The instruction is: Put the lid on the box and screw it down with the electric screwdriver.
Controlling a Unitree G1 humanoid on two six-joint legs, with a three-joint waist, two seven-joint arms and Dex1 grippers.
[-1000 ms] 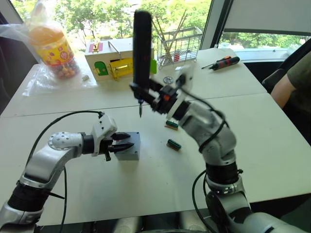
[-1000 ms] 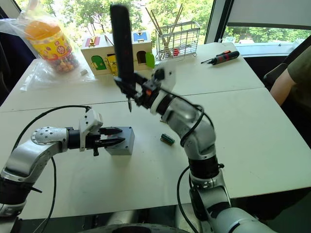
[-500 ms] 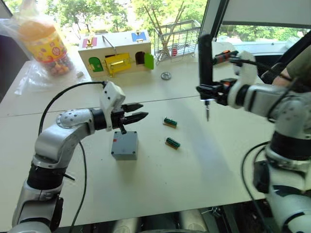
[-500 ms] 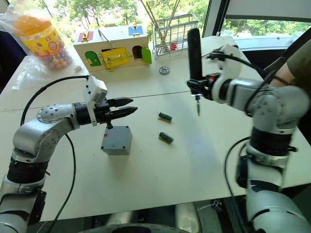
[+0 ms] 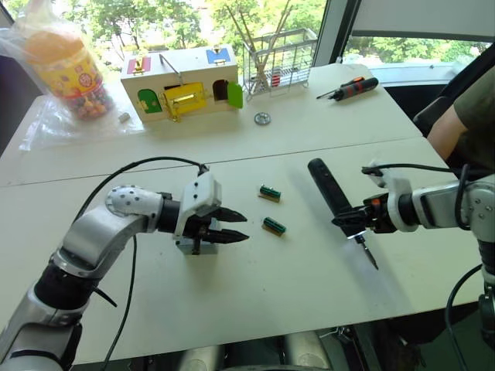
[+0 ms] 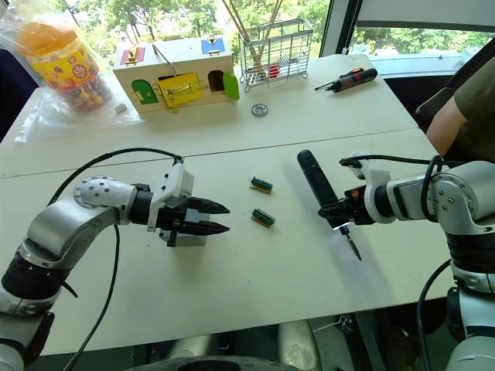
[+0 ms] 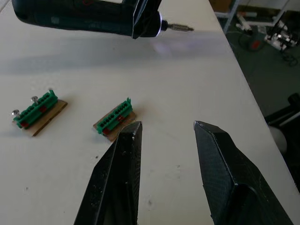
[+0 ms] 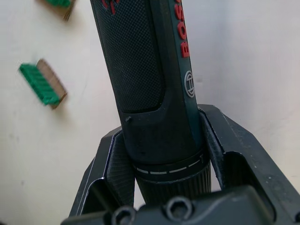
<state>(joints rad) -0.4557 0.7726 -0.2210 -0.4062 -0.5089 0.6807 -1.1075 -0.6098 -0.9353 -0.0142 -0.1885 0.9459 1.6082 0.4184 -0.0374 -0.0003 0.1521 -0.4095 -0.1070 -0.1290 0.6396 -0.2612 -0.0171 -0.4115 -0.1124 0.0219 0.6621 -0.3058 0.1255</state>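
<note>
Right gripper (image 6: 348, 215), closed around the electric screwdriver (image 6: 319, 185), has been swung down from upright to near the table's (image 6: 255, 301) right edge, while the open, empty left gripper (image 6: 207, 218) has been moved over the box (image 5: 184, 243), so screwing is judged finished.

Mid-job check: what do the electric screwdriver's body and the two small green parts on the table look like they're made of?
The electric screwdriver, shut in the right pincer, looks like dark hard plastic with a dotted, probably rubbery grip panel and printed red lettering; its bit shines like bare metal. The two green parts look like moulded green plastic on tan backing, possibly board; one carries small shiny screws.
</note>
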